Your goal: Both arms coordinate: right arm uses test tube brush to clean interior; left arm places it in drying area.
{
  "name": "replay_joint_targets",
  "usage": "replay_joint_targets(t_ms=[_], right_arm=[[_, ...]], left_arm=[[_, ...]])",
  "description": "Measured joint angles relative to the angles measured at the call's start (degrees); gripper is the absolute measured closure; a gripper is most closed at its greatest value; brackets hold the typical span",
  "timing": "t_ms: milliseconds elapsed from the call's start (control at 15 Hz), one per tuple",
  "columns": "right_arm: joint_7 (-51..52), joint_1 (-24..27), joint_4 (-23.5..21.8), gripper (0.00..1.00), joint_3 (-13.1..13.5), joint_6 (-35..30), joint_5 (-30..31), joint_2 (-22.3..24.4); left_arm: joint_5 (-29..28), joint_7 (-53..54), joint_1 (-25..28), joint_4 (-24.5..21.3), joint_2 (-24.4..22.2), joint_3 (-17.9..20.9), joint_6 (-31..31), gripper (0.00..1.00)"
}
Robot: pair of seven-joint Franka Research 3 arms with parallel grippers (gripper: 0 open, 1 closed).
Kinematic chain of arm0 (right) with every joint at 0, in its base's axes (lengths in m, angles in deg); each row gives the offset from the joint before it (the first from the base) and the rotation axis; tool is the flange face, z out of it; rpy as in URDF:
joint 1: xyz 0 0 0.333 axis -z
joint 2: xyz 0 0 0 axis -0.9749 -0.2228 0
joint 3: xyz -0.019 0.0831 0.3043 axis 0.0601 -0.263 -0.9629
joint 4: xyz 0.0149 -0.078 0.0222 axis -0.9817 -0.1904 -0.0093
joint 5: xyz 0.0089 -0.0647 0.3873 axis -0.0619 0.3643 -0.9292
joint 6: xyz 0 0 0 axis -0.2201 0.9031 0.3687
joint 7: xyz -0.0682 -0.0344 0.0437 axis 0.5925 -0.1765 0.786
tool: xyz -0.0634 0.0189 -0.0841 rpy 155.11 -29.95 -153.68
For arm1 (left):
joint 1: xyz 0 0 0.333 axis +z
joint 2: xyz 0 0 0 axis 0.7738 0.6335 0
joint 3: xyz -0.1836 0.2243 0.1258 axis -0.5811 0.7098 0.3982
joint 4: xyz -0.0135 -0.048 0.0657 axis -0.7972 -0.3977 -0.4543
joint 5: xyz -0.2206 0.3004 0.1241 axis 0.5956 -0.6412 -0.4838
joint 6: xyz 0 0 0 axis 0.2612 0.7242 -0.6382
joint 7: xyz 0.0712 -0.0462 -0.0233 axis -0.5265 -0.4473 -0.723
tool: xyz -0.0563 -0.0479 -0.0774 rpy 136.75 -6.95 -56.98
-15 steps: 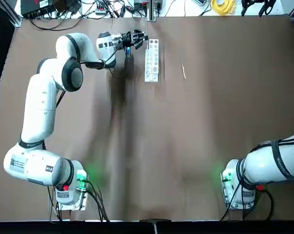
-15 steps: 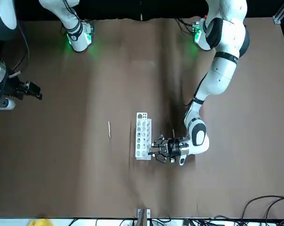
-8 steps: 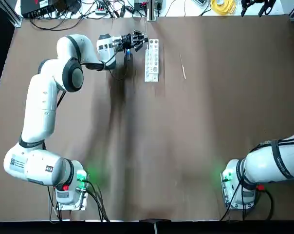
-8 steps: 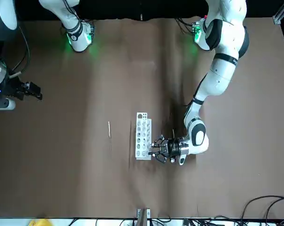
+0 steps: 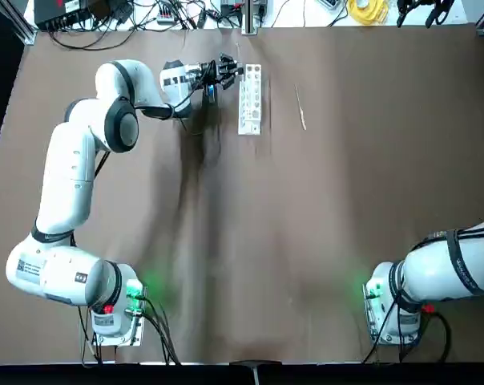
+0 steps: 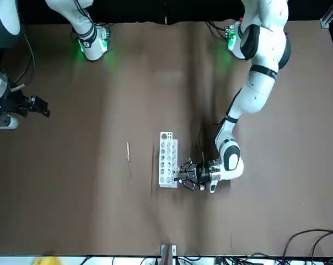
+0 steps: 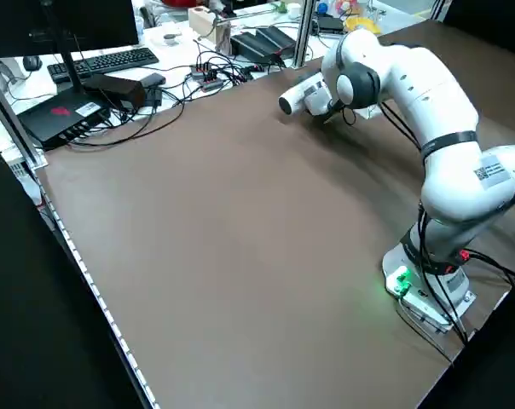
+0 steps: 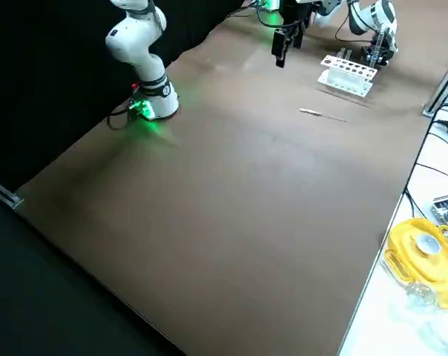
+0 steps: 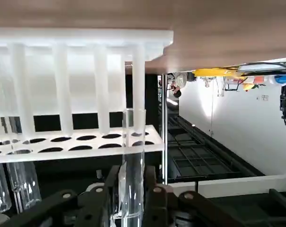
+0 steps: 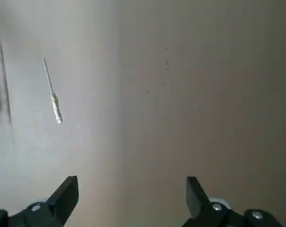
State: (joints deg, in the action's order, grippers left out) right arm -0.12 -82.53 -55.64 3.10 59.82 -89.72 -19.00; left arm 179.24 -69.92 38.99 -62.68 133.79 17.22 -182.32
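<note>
The drying area is a white rack (image 5: 250, 100) (image 6: 167, 160) (image 8: 348, 74) near the table's far edge. My left gripper (image 5: 228, 69) (image 6: 184, 176) lies right beside its far end, shut on a clear test tube (image 9: 132, 156) that stands just in front of the rack's holed plate (image 9: 76, 142). The test tube brush (image 5: 300, 108) (image 6: 128, 157) (image 10: 52, 94) lies loose on the table on the rack's other side. My right gripper (image 6: 37, 105) (image 10: 131, 184) hovers open and holds nothing, far off at the robot's right side.
Other clear tubes (image 9: 13, 184) stand in the rack. Cables and a yellow object (image 5: 367, 10) lie beyond the far edge. The brown table (image 5: 306, 241) stretches bare between the rack and the arm bases.
The left arm has shifted slightly while its gripper stays beside the rack with the tube. The right arm and the brush have not moved.
</note>
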Motion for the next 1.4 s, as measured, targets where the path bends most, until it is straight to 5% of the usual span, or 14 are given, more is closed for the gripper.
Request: replay_joint_targets(t_ms=[667, 800, 1200, 1400], right_arm=[[0.0, 0.0, 0.0, 0.0, 0.0, 0.0, 0.0, 0.0], [0.0, -0.02, 0.0, 0.0, -0.01, -0.01, 0.0, -0.01], [0.0, -0.09, -0.01, 0.0, -0.04, -0.04, 0.0, -0.12], [0.0, -0.09, -0.01, 0.0, -0.04, -0.04, 0.0, -0.15]], left_arm=[[0.0, 4.27, -0.2, 0.06, 0.82, 0.2, 0.06, 0.65], [0.0, 4.65, -0.37, 0.15, 0.81, 0.46, 0.13, 0.57], [0.0, 4.55, -0.52, 0.84, 0.79, 1.31, 0.23, 0.01], [-1.72, 1.03, -0.25, 1.62, -0.18, 2.63, 1.05, 0.0]])
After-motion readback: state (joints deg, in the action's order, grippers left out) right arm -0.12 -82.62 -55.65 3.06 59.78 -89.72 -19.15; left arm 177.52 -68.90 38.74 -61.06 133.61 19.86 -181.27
